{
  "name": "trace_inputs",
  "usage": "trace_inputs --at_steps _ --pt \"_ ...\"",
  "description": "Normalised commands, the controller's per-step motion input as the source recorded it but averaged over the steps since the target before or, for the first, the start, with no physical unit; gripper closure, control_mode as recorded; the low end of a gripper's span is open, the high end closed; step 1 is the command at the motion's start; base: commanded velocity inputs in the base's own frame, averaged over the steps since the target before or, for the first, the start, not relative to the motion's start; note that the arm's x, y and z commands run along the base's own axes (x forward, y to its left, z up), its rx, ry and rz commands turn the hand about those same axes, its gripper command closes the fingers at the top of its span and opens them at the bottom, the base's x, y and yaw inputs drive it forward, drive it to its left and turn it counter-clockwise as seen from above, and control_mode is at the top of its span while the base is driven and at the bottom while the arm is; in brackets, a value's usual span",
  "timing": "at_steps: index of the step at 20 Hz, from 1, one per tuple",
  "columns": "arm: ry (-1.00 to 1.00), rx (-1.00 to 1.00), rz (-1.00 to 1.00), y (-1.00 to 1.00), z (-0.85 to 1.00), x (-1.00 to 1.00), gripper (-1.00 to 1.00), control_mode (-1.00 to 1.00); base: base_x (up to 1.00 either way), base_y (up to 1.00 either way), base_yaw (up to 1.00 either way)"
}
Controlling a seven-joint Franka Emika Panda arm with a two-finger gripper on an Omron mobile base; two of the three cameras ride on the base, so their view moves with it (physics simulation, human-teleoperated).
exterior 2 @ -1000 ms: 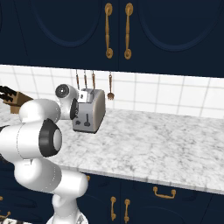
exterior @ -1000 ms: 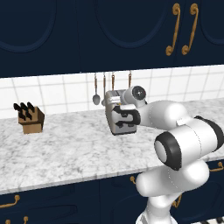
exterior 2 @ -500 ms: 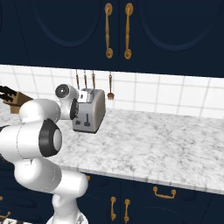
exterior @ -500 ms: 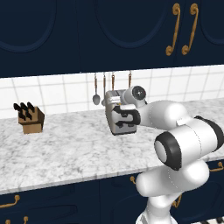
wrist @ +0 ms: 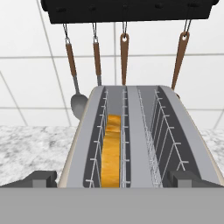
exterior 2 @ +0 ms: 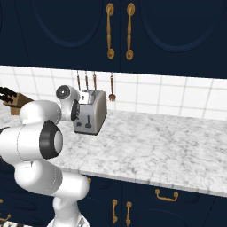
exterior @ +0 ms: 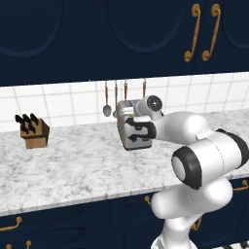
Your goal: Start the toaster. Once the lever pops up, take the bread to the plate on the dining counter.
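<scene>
I log a marbled tabletop (exterior: 73, 168) carrying the toaster (exterior 2: 91, 112), which stands near the tiled wall, below a rail of hanging utensils (wrist: 124, 54). A knife block (exterior: 33, 132) sits well to the toaster's left. My gripper (exterior: 137, 130) hovers at the toaster's near end, jaws spread wide, pinching nothing. The bread (wrist: 112, 151) stands in the toaster's left slot.

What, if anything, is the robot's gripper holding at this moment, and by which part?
Nothing is held. The gripper is open above the toaster, its fingertips wide apart; the bread sits untouched in one slot.
</scene>
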Motion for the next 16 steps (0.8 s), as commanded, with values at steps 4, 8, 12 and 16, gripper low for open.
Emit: trace_inputs --at_steps 4,8,12,16 --pt "0.0 0.0 0.0 0.0 0.0 0.0 -1.0 -1.0 0.0 0.0 0.0" --pt "0.0 0.0 0.0 0.0 0.0 0.0 -1.0 -1.0 0.0 0.0 0.0" --pt "0.0 0.0 0.0 0.0 0.0 0.0 -1.0 -1.0 0.0 0.0 0.0" --pt "0.0 0.0 0.0 0.0 0.0 0.0 -1.0 -1.0 0.0 0.0 0.0"
